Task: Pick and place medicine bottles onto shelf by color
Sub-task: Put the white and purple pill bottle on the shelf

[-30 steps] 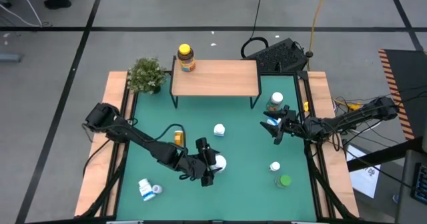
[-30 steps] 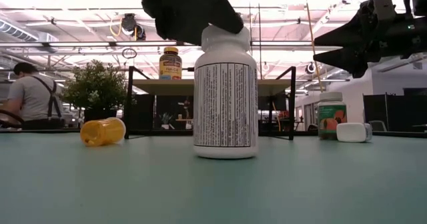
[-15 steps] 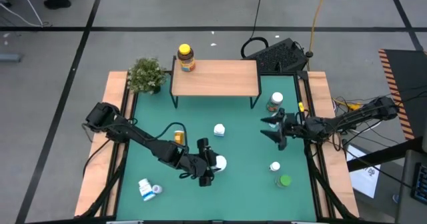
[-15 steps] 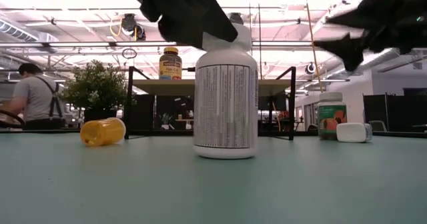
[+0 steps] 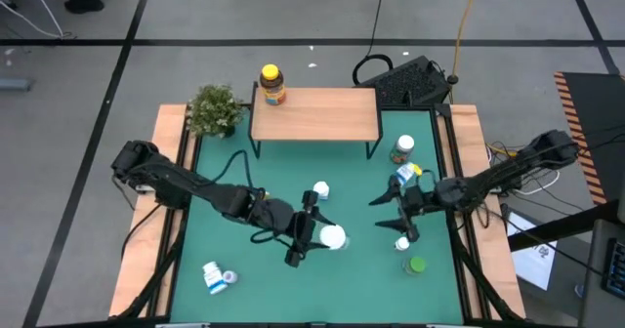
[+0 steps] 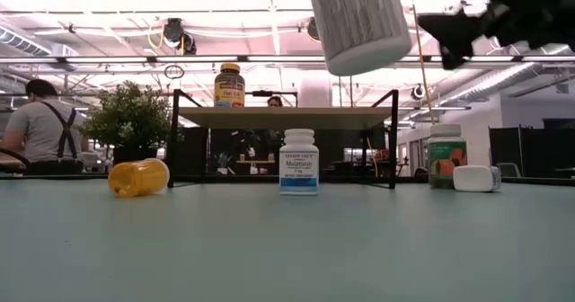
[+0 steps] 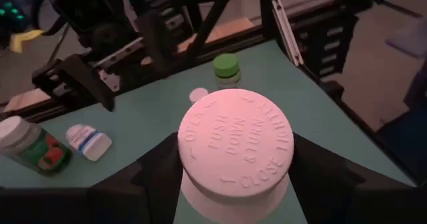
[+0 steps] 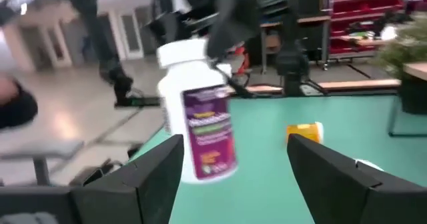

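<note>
My left gripper (image 5: 314, 232) is shut on a large white medicine bottle (image 6: 358, 22) and holds it high over the table's middle. In the right wrist view the bottle (image 8: 200, 136) shows a purple label. My right gripper (image 5: 392, 216) stands open to its right, with nothing between its fingers. The shelf (image 5: 314, 114) stands at the far edge with an amber bottle (image 5: 272, 84) upright on its left end. On the table stand a small white bottle (image 5: 319, 190) and a green-labelled one (image 5: 401, 148). Another amber bottle (image 6: 139, 177) lies on its side. My left gripper pinches the white bottle between its two fingers (image 7: 159, 172), just under the white cap (image 7: 235, 139), one finger on each side. The fingers slant a little downward from the table's left. The bottle is lifted clear of the table and tilted, its cap toward the wrist.
A potted plant (image 5: 215, 109) stands left of the shelf. A blue-labelled bottle (image 5: 406, 175), a white-capped one (image 5: 401, 243) and a green-capped one (image 5: 417, 265) sit near the right edge. Another blue-labelled bottle (image 5: 217, 276) lies at the near left. A person (image 6: 45, 127) sits beyond the table.
My left gripper has risen and gone a little toward the table's right edge, rolling as it went. The white bottle, which stood upright on the table, is now lifted clear and tilted. My right gripper has swung toward the near edge and the table's middle, staying open.
</note>
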`<action>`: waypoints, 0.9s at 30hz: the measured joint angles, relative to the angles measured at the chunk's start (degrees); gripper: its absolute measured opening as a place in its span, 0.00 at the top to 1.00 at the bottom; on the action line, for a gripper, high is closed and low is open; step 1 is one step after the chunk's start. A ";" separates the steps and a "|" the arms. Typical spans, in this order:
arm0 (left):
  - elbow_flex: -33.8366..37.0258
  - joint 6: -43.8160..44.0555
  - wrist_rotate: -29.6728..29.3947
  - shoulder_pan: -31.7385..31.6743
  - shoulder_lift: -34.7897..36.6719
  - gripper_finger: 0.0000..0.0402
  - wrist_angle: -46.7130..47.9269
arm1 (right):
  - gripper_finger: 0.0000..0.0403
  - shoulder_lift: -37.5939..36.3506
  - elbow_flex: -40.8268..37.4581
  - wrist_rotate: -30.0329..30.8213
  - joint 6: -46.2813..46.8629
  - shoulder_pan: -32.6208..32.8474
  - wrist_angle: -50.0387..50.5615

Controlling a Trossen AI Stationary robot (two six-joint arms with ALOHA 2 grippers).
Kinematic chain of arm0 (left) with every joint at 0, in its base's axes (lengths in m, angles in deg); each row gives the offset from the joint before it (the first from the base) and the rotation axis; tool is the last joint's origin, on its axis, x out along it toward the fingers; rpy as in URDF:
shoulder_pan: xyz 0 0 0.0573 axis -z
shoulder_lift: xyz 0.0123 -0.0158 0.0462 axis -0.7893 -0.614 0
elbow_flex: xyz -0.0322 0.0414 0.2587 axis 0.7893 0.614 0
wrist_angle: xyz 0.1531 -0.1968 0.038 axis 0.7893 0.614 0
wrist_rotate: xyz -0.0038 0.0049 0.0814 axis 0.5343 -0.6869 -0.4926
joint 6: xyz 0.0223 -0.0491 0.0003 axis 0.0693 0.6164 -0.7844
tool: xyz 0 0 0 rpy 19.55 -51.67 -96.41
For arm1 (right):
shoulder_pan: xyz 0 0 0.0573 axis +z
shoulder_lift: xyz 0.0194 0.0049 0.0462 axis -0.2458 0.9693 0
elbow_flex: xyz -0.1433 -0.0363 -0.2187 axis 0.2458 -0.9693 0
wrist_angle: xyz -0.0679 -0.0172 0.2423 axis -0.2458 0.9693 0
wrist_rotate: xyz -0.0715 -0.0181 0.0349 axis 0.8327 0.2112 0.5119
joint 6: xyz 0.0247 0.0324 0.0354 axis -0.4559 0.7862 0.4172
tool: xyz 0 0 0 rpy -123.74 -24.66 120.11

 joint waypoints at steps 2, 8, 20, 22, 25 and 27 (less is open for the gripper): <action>0.00 -1.51 1.67 -1.11 0.00 0.38 -0.24 | 0.33 3.94 2.39 -0.76 -2.05 0.44 -0.67; 0.04 -5.34 6.05 -3.93 0.04 0.38 -1.86 | 0.20 13.53 9.60 -5.55 -1.85 -0.39 -0.85; 0.04 -9.45 13.71 -6.57 0.04 0.37 -3.93 | 0.06 24.97 18.33 -22.04 4.40 -6.49 -0.19; 0.04 -9.83 14.85 -6.86 0.04 0.37 -3.89 | 0.08 26.15 19.01 -23.57 4.56 -7.01 -0.24; 0.04 -10.50 14.90 -7.24 0.04 0.40 -4.22 | 0.12 27.78 19.33 -23.72 4.39 -7.16 -0.17; 0.04 -10.46 14.87 -7.38 0.00 0.41 -4.22 | 0.17 28.33 19.41 -23.68 4.26 -7.18 -0.19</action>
